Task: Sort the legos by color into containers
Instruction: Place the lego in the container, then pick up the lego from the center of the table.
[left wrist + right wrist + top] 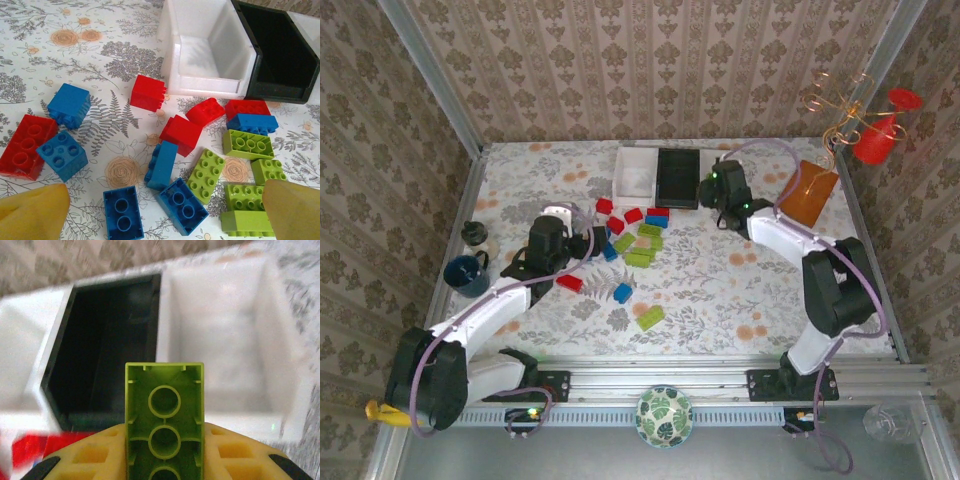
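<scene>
one lime green brick point(164, 400) is clamped in the closed right claw point(165, 460) near the black tray point(107, 340); the left claw point(162, 215) gapes wide, empty, over loose bricks point(161, 164) near it.

Walls point(650, 70) have that old-school beige damask wallpaper, table point(740, 290) wears a floral cloth, metal posts point(430, 75) in the corners.

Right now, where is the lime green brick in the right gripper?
In the right wrist view the lime green brick is clamped in the right gripper at bottom centre, in front of where the black tray meets a white tray.
</scene>
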Robot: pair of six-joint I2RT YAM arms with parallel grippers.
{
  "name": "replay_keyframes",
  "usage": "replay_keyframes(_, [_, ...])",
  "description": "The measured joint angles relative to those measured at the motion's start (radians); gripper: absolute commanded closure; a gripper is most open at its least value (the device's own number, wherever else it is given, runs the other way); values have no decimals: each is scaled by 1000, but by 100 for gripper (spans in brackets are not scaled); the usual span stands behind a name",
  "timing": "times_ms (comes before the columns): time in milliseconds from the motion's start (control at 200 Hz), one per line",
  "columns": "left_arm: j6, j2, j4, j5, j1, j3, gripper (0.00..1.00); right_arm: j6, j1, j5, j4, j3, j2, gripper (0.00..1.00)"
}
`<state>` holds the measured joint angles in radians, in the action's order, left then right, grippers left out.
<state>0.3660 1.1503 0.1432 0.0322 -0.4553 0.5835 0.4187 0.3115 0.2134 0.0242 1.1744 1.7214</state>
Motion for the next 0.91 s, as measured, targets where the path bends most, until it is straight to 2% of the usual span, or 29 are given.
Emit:
replay_keyframes(140, [0,-1,0,-8,-29,0,0,0,-65,-4,3,160,151,68])
replay_keyframes(305, [0,-13,-1,-9,-29,0,0,-9,-109,-21,-38,358,340,44])
replay_keyframes(420, [-1,-25,-5,-7,-30,0,0,-26,-111,-46,-60,367,345,36])
replay_keyframes(515, [-8,-30,-19,-2,-29,0,0,-43,-91,-69,-51,271,258,33])
replay_keyframes(615, [-22,-30,-45,0,-26,0,0,-65,-27,-84,-46,87,81,31])
replay_keyframes(760, [-30,-31,-65,-34,-18,-1,0,-105,158,-126,-11,-189,-174,26])
replay_keyframes(905, [-28,-23,-71,-67,-3,-20,0,-109,326,-155,0,-336,-243,18])
